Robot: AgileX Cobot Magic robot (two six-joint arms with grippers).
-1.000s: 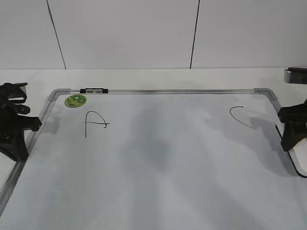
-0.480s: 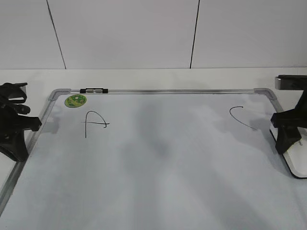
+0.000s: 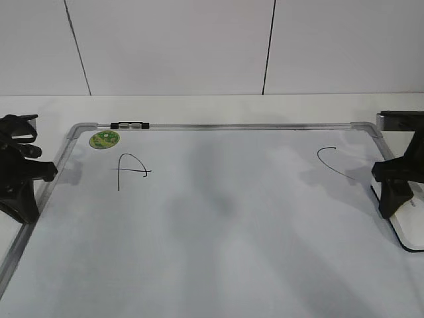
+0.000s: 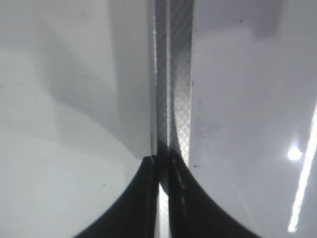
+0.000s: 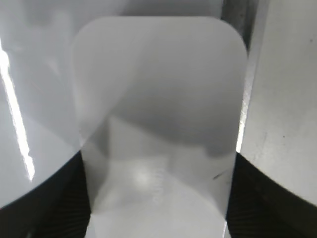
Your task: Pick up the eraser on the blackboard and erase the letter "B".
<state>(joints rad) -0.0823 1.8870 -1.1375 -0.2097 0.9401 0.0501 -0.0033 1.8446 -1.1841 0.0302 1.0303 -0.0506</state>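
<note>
The blackboard (image 3: 225, 252) is a white board with a silver frame, lying flat. No letter "B" shows on it; only a small "A" (image 3: 130, 171) and a curved "C" (image 3: 331, 161) remain. My right gripper (image 3: 395, 199) is at the board's right edge, shut on the white eraser (image 3: 411, 224), which rests low on the board. In the right wrist view the eraser (image 5: 158, 89) fills the gap between the jaws (image 5: 157, 198). My left gripper (image 3: 23, 199) is shut and empty over the board's left frame rail (image 4: 179, 74).
A round green sticker (image 3: 105, 139) sits at the board's far left corner. A black clip (image 3: 130, 124) is on the far frame rail. A white tiled wall stands behind the table.
My right gripper has moved slightly in and down at the right edge, bringing the eraser with it. The left arm has not moved.
</note>
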